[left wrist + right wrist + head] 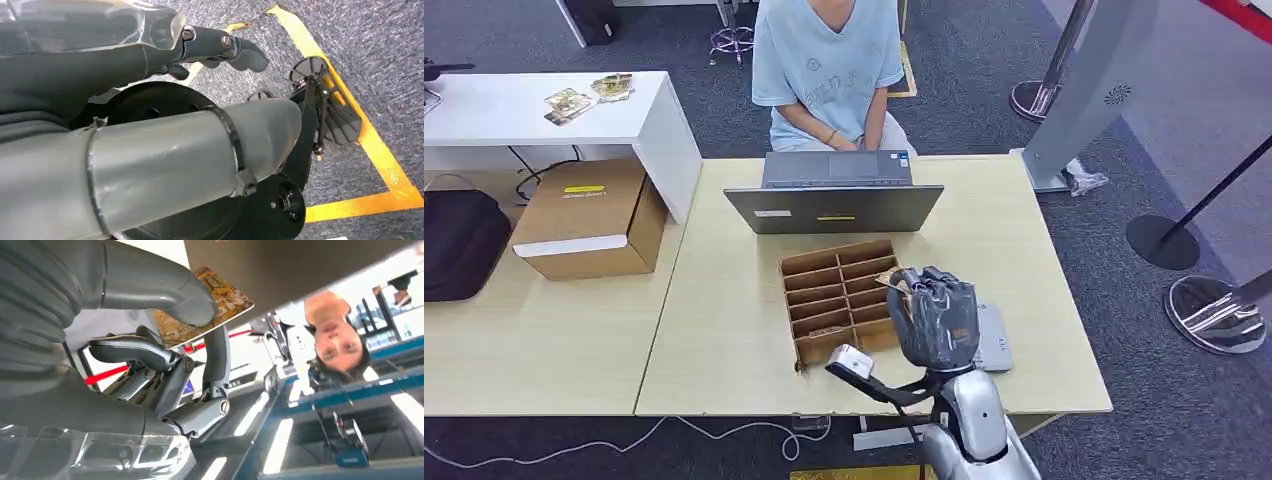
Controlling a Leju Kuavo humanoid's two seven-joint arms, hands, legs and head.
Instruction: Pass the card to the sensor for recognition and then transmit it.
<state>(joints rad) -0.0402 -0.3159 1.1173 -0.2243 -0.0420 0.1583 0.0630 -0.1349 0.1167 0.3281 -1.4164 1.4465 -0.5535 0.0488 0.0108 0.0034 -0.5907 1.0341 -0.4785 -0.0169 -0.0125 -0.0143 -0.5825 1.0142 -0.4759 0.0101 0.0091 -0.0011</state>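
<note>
Right hand (936,318), closest in the head view, hovers above the table beside the cardboard divider tray (839,297); thumb (165,287) presses the card (220,302) against a finger (217,357), remaining fingers curled loosely. Card sits pinched near one edge, most of it sticking out past the thumb.

Handling call: thin, light, stiff plastic with a glossy printed face, so probably slippery (a flat pinch on both faces near the edge looks right; bending it seems the risk).

Left hand (220,47) hangs low over grey carpet with yellow floor tape (370,145), fingers apart, holding nothing.

Surface: pale wood table (724,340), then a grey laptop (836,195) with a seated person (829,70) behind it, then a flat grey sensor pad (994,340) partly under my right hand. Room: carpeted, stanchion bases (1159,240) off to the right, brown carton (589,220) to the left.
</note>
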